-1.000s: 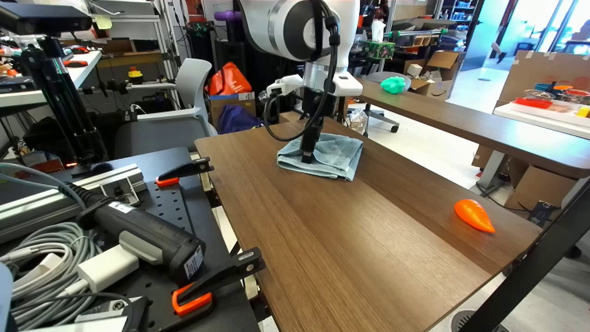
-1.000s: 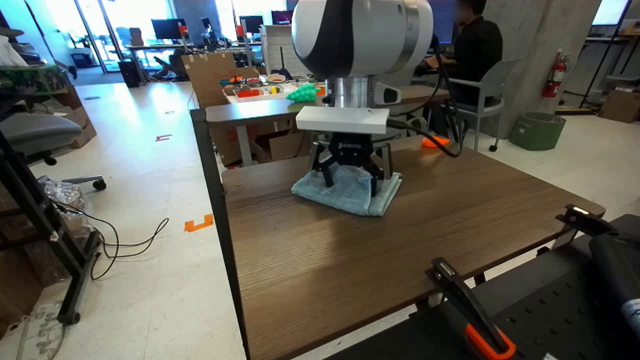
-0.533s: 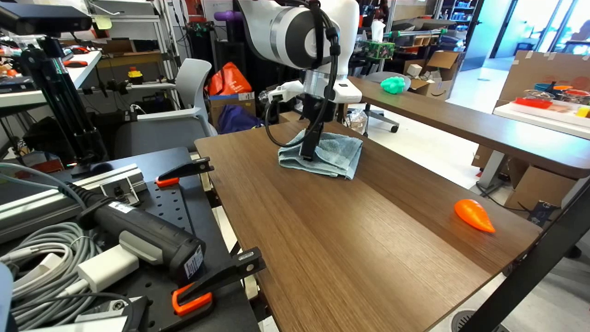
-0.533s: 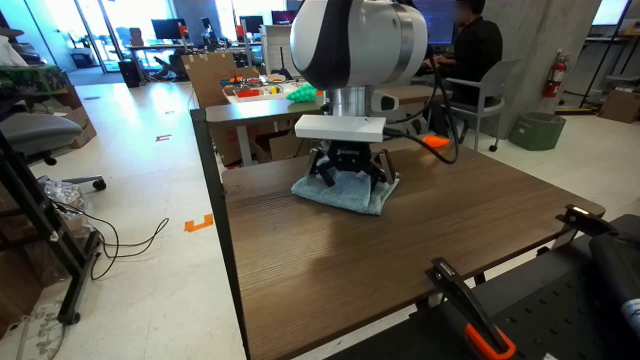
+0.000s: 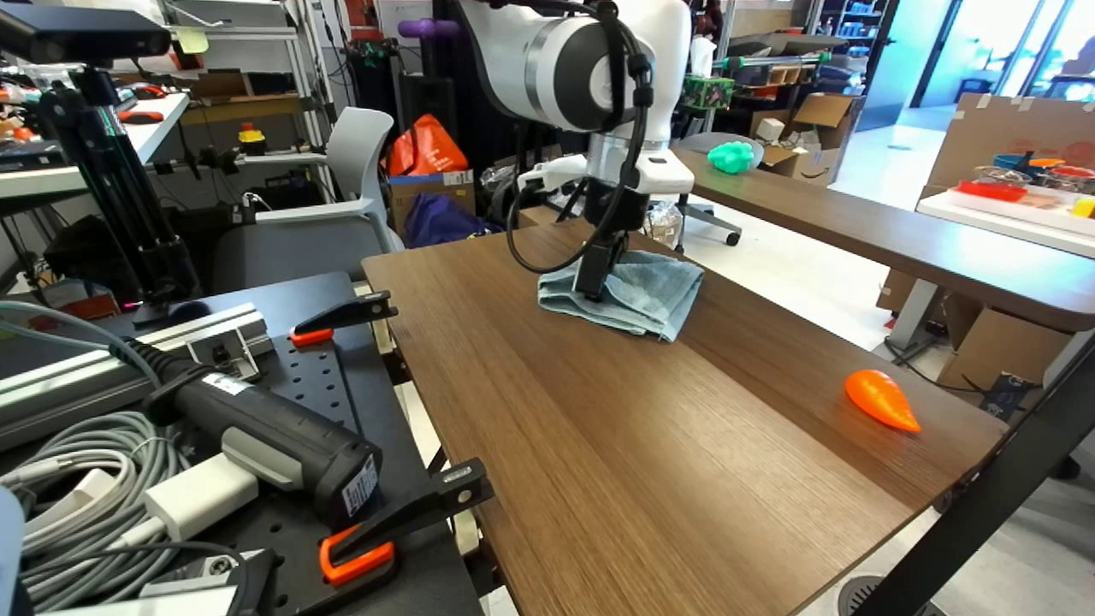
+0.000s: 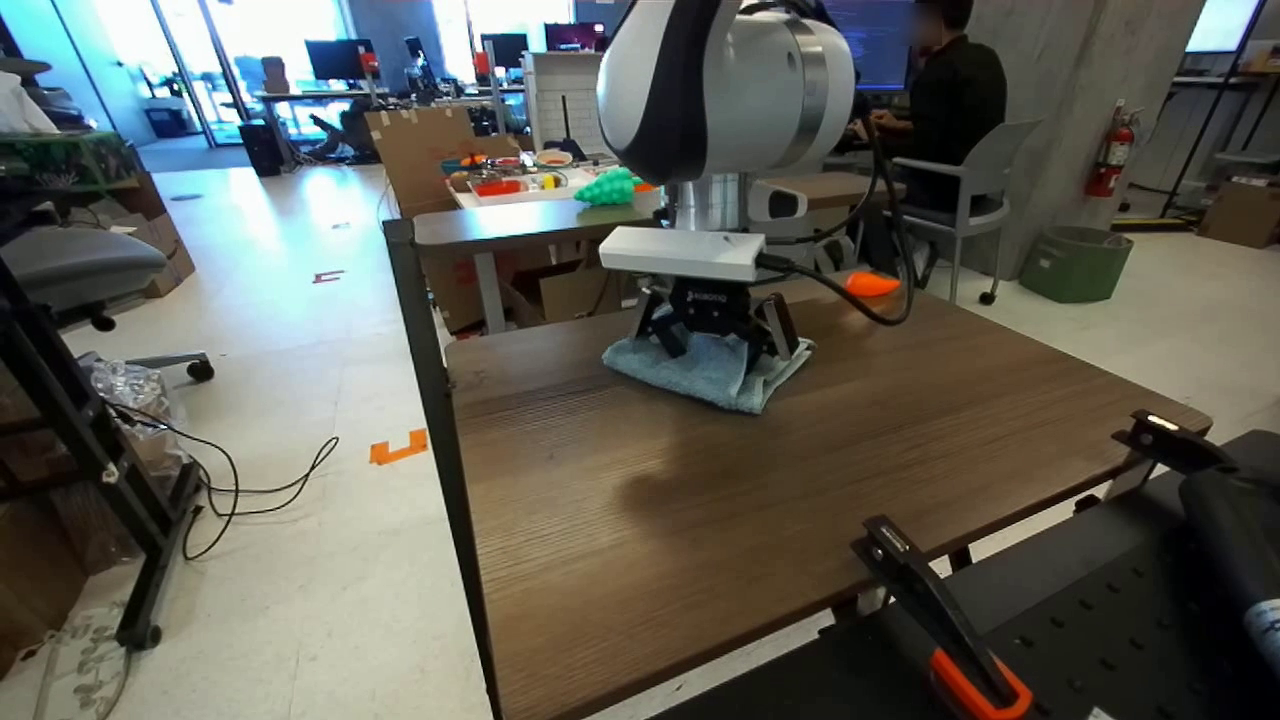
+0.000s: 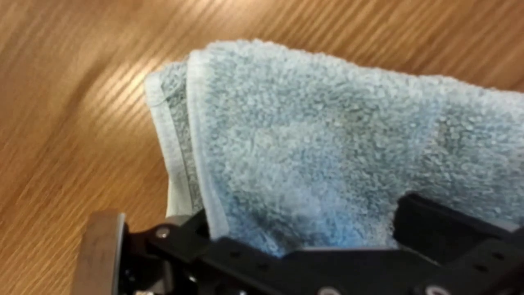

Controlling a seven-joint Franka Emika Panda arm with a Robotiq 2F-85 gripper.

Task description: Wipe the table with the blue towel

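The big brown surface (image 5: 599, 479) has a folded blue towel (image 5: 657, 291) near one end. The gripper (image 6: 716, 354) is down on the towel, fingers wide apart; I can't tell if it pinches any. An orange thing (image 5: 881, 399) lies well away.

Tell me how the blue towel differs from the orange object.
The blue towel is pale, folded cloth; the orange object is vivid and smooth, tapering at one end. The blue towel is larger than the orange object. The gripper touches the blue towel but is away from the orange object. Both rest on the table.
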